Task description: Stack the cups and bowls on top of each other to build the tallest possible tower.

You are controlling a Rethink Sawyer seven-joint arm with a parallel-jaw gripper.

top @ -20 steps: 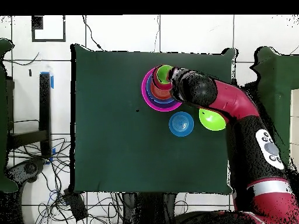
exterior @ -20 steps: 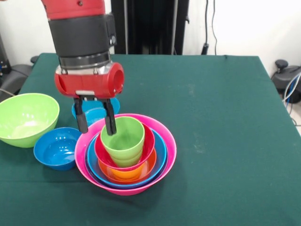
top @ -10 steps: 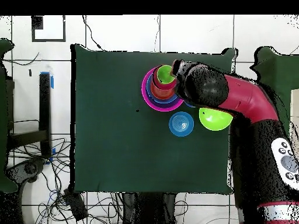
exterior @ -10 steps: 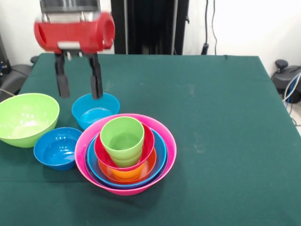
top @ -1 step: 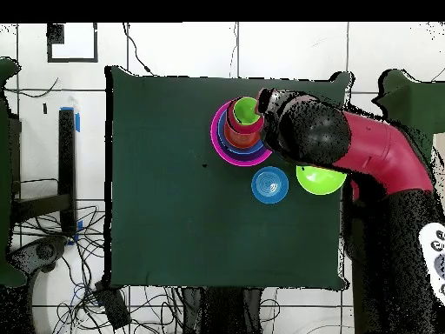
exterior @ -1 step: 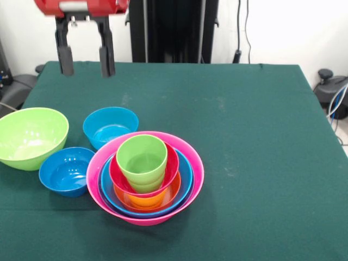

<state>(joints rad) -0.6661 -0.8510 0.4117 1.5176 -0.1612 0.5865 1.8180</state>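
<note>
The tower stands at the table's front middle. Its big pink bowl point(exterior @ -1 step: 199, 163) holds a blue bowl point(exterior @ -1 step: 186, 179), an orange bowl point(exterior @ -1 step: 147, 200) and a red-pink bowl point(exterior @ -1 step: 172, 163). A lime green cup point(exterior @ -1 step: 142, 155) sits upright on top. My gripper point(exterior @ -1 step: 85, 58) hangs open and empty, high above the near left of the table, well clear of the tower. From overhead, the arm point(top @ -1 step: 308, 130) lies beside the tower point(top @ -1 step: 217, 139) and the green cup point(top @ -1 step: 245, 110) shows at its edge.
Three loose bowls stand left of the tower: a sky blue bowl point(exterior @ -1 step: 110, 126), a dark blue bowl point(exterior @ -1 step: 66, 170) and a large lime green bowl point(exterior @ -1 step: 30, 136) at the table's left edge. The green tablecloth point(exterior @ -1 step: 255, 136) stretches to the right.
My open gripper rose almost straight up from the green cup's rim. The cup stays in the tower.
</note>
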